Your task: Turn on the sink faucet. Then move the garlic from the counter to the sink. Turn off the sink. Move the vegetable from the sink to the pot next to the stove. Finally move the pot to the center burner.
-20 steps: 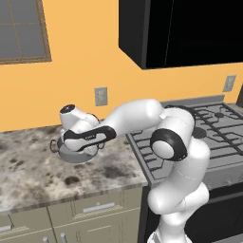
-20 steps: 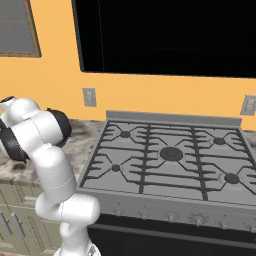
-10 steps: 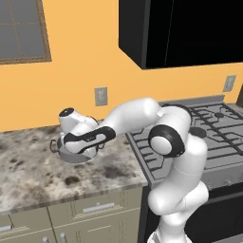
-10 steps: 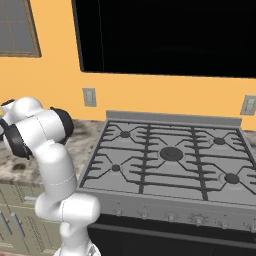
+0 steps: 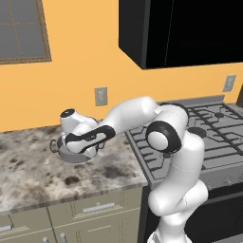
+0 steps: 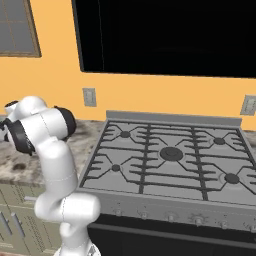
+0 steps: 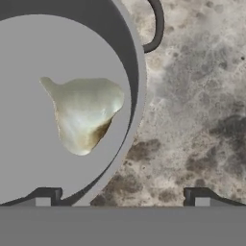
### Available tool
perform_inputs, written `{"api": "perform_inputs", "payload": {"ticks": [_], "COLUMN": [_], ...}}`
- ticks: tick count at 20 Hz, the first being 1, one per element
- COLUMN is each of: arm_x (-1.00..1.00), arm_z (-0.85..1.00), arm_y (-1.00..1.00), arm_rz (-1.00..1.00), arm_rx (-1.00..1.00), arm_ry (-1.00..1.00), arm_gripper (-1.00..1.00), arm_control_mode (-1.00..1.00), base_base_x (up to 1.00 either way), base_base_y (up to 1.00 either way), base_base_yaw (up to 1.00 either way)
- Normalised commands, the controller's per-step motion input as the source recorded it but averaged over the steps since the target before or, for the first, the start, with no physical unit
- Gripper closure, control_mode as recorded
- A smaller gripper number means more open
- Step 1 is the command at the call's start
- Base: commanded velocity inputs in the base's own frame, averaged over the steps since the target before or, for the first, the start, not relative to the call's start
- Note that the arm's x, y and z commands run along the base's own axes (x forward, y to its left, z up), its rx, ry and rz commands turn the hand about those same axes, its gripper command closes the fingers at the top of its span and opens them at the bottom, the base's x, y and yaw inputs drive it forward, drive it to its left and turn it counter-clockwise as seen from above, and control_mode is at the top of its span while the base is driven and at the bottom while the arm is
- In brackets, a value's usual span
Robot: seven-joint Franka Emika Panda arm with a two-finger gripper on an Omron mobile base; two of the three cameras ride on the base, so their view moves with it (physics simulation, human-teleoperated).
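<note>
Item: garlic (image 7: pixel 84 115), lying inside the pot (image 7: pixel 138 96), on its flat grey floor, close beside the wall
Location: pot is sitting on the speckled desk (image 5: pixel 28 171), just left of the stove (image 6: pixel 170 155), one loop handle (image 7: pixel 156 26) showing at its far rim

Step in hand: the vegetable appears to be already delivered into the pot; the last step, carrying the pot to the center burner (image 6: pixel 171 153), is judged to be starting

Fingers (image 7: pixel 48 196): standing wide apart and empty, one tip over the pot's rim, the other over bare desk, so the wall is lying between them

Arm pose: reaching low and far to its left across the desk, elbow bent over the stove's near corner, hand hovering directly over the pot and looking straight down into it

Next move calls for: lowering so the fingers are straddling the rim, closing firmly on the wall, lifting level to keep the garlic from rolling out, then swinging right over the grates
</note>
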Motion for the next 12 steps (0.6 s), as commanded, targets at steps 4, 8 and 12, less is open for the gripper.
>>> {"api": "perform_inputs", "payload": {"ticks": [4,8,12], "arm_x": [0.11,0.11,0.08], "arm_z": [-0.16,-0.18,-0.2], "arm_y": [0.01,0.05,0.1], "arm_rz": [-0.02,-0.03,-0.02], "arm_rx": [0.0,0.0,0.0], "arm_ry": [0.0,0.01,0.03], "arm_gripper": [-1.0,-1.0,-1.0], "arm_control_mode": [-1.0,-1.0,-1.0], "base_base_x": [0.0,0.0,0.0], "base_base_y": [0.0,0.0,0.0], "base_base_yaw": [0.0,0.0,0.0]}}
